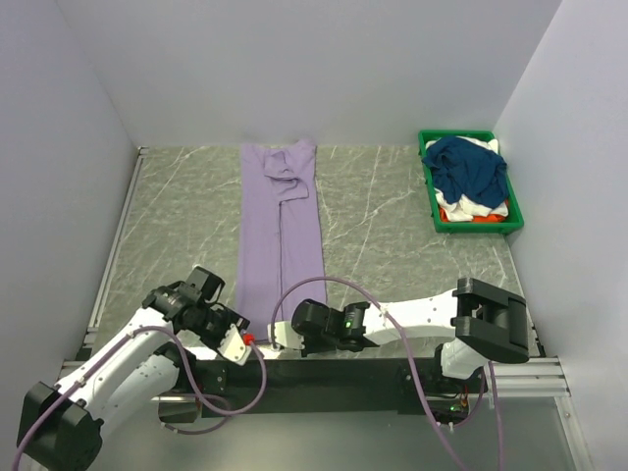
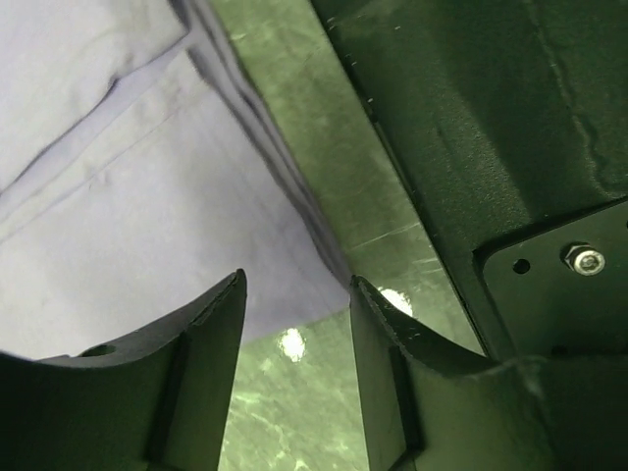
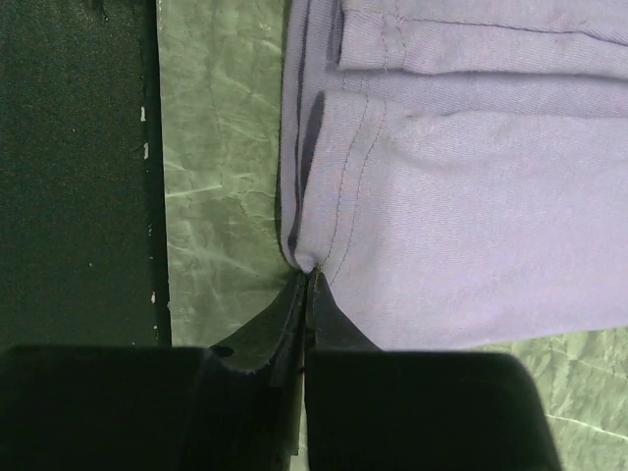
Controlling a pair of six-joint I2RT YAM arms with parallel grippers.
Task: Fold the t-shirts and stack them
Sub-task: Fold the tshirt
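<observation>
- Top external view: the lavender t-shirt (image 1: 280, 231) lies flat on the marbled table (image 1: 392, 216), folded lengthwise into a long narrow strip; it runs from the far edge to the near edge, left of centre.
- Same view: a green bin (image 1: 428, 186) stands at the far right corner; inside it a navy t-shirt (image 1: 471, 169) is heaped over a white garment (image 1: 478, 206) and an orange garment (image 1: 459, 216).
- Same view: the left gripper (image 1: 238, 339) and right gripper (image 1: 278, 336) both sit low at the strip's near end, close to one another.
- Left wrist view: the left gripper (image 2: 296, 294) has its jaws parted with nothing clamped between them; a near corner of the lavender t-shirt (image 2: 128, 196) lies on the table just beyond the fingertips.
- Right wrist view: the right gripper (image 3: 306, 280) has its jaws clenched on the stitched hem of the lavender t-shirt (image 3: 471, 196), at a corner; the cloth puckers into the pinch.
</observation>
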